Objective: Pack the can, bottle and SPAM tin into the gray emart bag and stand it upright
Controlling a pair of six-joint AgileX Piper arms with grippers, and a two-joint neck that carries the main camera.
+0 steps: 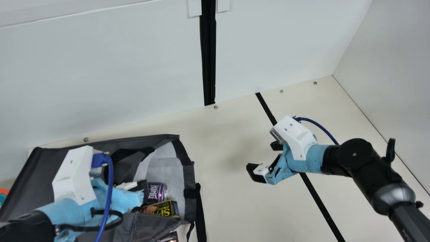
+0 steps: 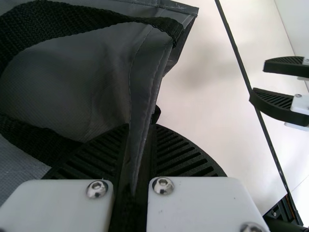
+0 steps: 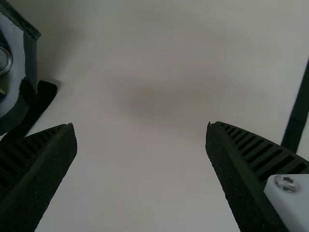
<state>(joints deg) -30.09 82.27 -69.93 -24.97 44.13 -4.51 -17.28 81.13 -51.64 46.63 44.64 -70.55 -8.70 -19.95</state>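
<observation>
The gray emart bag lies on the left part of the tabletop, its far side close to the back edge and its mouth turned to the right. Just inside the mouth, the purple can lies on its side, and the SPAM tin is just beside it, nearer to the front edge. Under the bag's near side there is a dark printed thing; I cannot tell what it is. Where the bottle is, I also cannot tell.

The left gripper is closed on a fold of the bag, with the cloth pressed between its 2 fingers. The right gripper is wide open, holds nothing, and is well apart from the bag's mouth.

The bag should be light and soft, so it may sag when lifted, while the can and tin seem heavy and smooth and could slide out. I would take the mouth's rim at 2 opposite sides, and raise it slowly before standing the bag up.

The main view gives the contents and their print; the left wrist view gives the pinched cloth and a black strap close by; the right wrist view gives the can's round end.
</observation>
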